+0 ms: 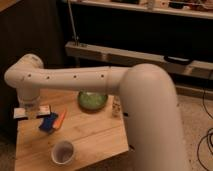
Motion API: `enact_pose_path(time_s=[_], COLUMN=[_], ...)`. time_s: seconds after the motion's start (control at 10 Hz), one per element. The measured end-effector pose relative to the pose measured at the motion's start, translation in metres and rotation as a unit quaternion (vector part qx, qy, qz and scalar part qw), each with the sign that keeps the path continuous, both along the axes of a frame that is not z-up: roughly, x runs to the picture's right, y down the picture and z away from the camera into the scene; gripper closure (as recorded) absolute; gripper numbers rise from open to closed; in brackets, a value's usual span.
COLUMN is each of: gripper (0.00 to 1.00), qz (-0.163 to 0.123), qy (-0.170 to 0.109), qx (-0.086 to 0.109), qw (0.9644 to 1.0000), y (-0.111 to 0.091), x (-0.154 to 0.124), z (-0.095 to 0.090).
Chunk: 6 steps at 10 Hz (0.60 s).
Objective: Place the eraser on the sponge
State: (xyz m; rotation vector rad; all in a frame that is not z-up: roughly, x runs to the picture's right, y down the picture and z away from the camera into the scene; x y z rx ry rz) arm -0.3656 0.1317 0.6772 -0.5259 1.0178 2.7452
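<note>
Though close to the table [95,135] edge, the gripper [32,114] hangs beside the sponge [48,122], empty; whether its jaws are open or shut cannot be told.

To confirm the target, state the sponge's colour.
Blue flat rectangular sponge, best in the camera view; the pincer hangs beside it.

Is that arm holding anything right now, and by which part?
No, nothing: the gripper hangs over the table beside the sponge; whether its jaws are open or shut cannot be told.
</note>
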Motion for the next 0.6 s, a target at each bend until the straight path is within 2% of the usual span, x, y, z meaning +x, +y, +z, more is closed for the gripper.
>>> enact_pose_path(time_s=[0.2,0.3,0.6], gripper=[1.0,1.0,1.0], qz=[-0.007,-0.007,-0.002], qy=[0.02,0.04,0.072], qx=[-0.009,-0.014,-0.027], qw=[0.9997,0.9991,0.9971], y=[0.015,0.017,0.0], x=[-0.007,-0.009,0.001], z=[0.015,0.027,0.057])
